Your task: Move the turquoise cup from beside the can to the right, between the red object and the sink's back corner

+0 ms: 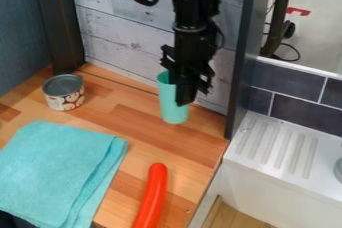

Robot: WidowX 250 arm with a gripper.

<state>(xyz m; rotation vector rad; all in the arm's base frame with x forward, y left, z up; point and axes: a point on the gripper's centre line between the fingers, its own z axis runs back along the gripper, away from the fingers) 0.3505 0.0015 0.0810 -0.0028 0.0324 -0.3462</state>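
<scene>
Camera view: at the left, a folded turquoise cloth point(57, 172) lies flat on the wooden counter point(186, 144), and behind it a small tin can point(64, 93) stands upright near the back. Farther right, an orange-red, sausage-shaped toy point(153, 194) lies toward the front edge, apart from the cloth. Behind this toy, the mint-green cup point(172, 108) stands upright on the wood near the back wall. At its right side, overlapping it in view, hangs the black gripper point(192, 94). As for progress, the gripper is positioned at the cup, but the cup is not lifted; how far open the gripper is, and whether it has hold of the cup, I cannot tell.
</scene>
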